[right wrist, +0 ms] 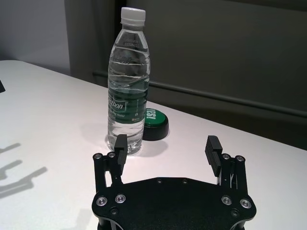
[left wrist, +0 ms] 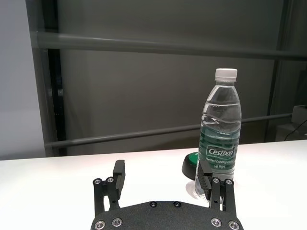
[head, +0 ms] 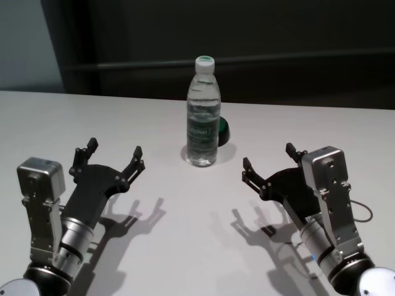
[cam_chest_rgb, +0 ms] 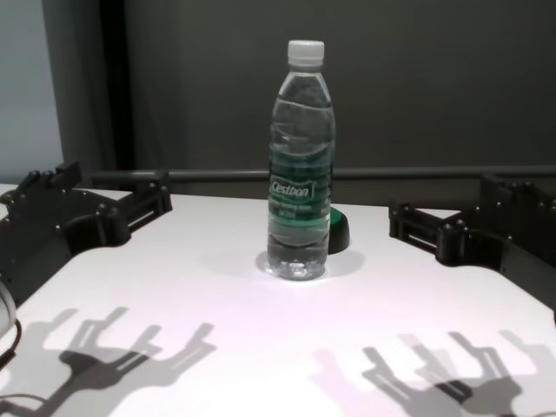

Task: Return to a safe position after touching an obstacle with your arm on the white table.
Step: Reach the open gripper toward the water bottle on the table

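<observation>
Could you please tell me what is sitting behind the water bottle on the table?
A small dark dome with a green top sits behind the water bottle; the bottle covers its left part.

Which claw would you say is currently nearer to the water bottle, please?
Right, slightly. The right claw hangs open beside the water bottle; the left claw hangs open farther off. Neither touches it.

A small dark dome-shaped thing with a green top [head: 223, 131] sits a little above the centre of the head view; only its right part shows there, while the right wrist view shows more of it, a low black puck with white lettering on its green face. Behind it, across the top of that frame, runs a dark wall [head: 278, 37] with a horizontal rail [left wrist: 158, 45]. A paler grey panel [head: 21, 43] fills the upper left corner.
</observation>
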